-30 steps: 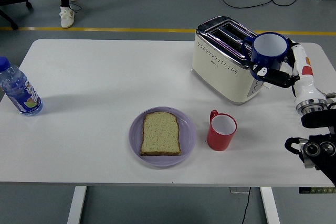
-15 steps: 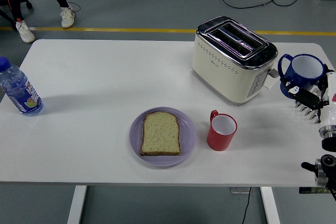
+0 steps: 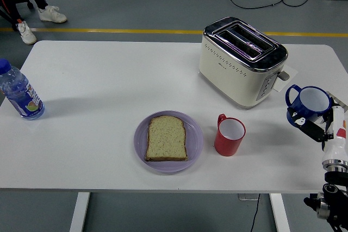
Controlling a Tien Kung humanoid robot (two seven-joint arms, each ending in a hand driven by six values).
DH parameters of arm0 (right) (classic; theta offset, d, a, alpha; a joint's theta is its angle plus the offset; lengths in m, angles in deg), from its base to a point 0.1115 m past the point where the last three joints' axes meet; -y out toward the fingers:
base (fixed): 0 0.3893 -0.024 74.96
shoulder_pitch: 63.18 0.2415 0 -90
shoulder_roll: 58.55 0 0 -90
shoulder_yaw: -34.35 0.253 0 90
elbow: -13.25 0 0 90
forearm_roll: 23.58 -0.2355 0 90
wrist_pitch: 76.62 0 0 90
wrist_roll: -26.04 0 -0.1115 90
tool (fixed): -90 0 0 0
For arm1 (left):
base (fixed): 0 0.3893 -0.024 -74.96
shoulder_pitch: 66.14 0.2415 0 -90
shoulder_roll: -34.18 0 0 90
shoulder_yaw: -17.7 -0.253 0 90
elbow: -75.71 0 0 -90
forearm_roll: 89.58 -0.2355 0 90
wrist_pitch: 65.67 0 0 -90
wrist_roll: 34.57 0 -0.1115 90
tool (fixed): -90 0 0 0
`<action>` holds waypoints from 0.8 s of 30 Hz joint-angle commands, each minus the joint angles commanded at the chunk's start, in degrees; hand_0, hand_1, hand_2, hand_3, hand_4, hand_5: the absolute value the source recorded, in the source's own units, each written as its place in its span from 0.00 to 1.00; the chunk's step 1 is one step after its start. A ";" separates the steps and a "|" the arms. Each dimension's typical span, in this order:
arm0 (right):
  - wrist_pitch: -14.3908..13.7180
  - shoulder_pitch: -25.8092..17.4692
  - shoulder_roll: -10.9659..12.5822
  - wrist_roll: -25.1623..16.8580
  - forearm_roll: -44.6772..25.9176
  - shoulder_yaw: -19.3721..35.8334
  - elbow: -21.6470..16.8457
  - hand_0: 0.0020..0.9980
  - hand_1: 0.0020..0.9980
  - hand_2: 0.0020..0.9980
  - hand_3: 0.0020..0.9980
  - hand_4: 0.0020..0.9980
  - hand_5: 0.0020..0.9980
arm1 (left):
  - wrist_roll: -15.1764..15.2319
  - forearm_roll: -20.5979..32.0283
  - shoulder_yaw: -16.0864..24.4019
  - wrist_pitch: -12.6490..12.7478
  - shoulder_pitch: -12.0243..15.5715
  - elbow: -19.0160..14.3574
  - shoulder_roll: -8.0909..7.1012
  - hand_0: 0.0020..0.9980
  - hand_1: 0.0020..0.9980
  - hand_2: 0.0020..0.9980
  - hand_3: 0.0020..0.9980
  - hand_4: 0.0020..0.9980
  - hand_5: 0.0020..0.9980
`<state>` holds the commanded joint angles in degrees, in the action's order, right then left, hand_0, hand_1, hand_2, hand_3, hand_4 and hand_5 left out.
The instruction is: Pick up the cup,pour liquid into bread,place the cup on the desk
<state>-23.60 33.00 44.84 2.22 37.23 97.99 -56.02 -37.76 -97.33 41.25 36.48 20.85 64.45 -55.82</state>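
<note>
Right robot hand (image 3: 311, 124) is clamped on the blue cup (image 3: 310, 101) at the surface's (image 3: 109, 80) 3 o'clock edge, cup upright, mouth up. At the cup's 10 o'clock sits the cream toaster (image 3: 241, 61). The red mug (image 3: 229, 135) stands between it and the bread (image 3: 167, 138) on the purple plate (image 3: 194, 139). Water bottle (image 3: 19, 93) far at 9 o'clock.

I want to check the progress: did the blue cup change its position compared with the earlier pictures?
Yes. The blue cup, held in the right hand, moved right and down, away from the toaster, toward the table's right edge.
</note>
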 joint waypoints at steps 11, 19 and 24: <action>0.60 1.68 -2.06 -4.34 -0.14 -3.05 8.56 0.42 0.38 0.52 0.54 0.60 0.00 | -0.02 -0.03 0.10 -0.02 0.05 -0.04 0.00 0.64 0.66 0.68 0.52 0.24 0.85; 0.07 2.82 -3.70 -7.50 -2.49 -5.76 12.33 0.42 0.38 0.53 0.54 0.61 0.00 | -0.05 0.05 -0.07 -0.03 0.11 0.00 0.00 0.64 0.66 0.68 0.52 0.24 0.85; 0.00 2.84 -3.87 -8.43 -3.92 -7.28 13.74 0.42 0.38 0.53 0.54 0.62 0.00 | -0.06 0.06 -0.07 -0.04 0.10 -0.02 0.00 0.65 0.66 0.68 0.52 0.24 0.85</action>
<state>-23.60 35.84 40.98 -6.21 33.31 90.71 -42.28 -37.82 -97.27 41.18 36.44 20.94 64.43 -55.82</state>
